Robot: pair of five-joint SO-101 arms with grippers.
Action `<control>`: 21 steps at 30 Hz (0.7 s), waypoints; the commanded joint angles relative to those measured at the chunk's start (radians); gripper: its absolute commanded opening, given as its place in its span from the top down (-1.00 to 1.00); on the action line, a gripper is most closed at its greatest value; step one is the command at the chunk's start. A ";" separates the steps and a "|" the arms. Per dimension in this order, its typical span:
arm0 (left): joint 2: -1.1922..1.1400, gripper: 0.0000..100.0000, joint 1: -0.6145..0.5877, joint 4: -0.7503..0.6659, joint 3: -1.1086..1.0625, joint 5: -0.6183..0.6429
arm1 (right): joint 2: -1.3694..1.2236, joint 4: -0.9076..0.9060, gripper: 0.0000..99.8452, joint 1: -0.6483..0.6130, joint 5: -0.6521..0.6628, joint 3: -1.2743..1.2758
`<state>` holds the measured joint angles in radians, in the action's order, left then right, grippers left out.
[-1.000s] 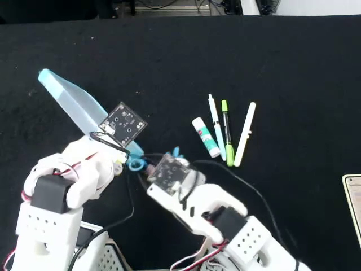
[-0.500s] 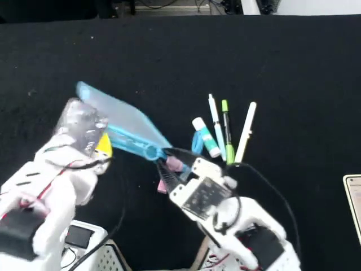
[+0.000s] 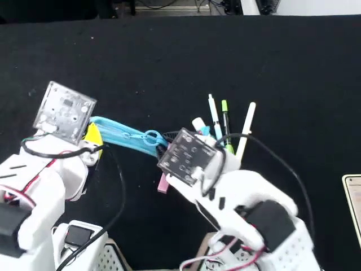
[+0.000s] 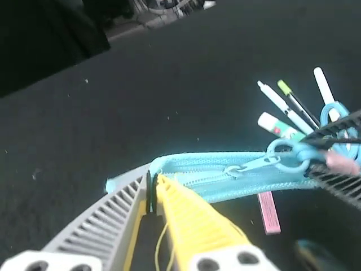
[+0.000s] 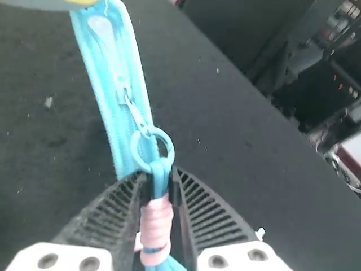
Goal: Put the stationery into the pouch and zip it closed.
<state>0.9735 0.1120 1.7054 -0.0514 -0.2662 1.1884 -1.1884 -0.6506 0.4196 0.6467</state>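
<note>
Light-blue fabric zip pouch [image 3: 121,135]: stretched taut between both arms over the black tabletop [image 3: 169,56]. Left end effector [image 4: 151,183] is clenched on one end, apparently as anchor. Right end effector [image 5: 159,182] grasps the blue-and-pink zip pull cord [image 5: 153,217], likely to work the zipper. White and green pens with glue stick [image 3: 226,130] lie beside, not yet inside.

In the high view's centre, the right arm [image 3: 237,195] covers the lower ends of the glue stick [image 3: 197,124] and pens [image 3: 224,113], and one end of the blue pouch [image 3: 121,135]. A pink strip [image 3: 163,183] just below shows too little to name. A pale card-like thing [image 3: 353,203] is cut off by the right edge.
</note>
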 commanded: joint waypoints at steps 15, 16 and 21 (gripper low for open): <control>-0.199 0.77 -0.111 0.055 0.048 -0.130 | -0.019 -0.052 0.98 0.018 0.009 -0.070; -0.199 0.77 -0.111 0.055 0.036 -0.135 | -0.019 -0.052 0.98 0.018 0.009 -0.059; -0.199 0.77 -0.111 0.055 -0.050 -0.135 | -0.012 -0.052 0.98 0.018 0.009 -0.028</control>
<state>0.7894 0.0230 1.7576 -0.0514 -0.3890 1.1792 -1.2436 -0.6490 0.4196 0.6268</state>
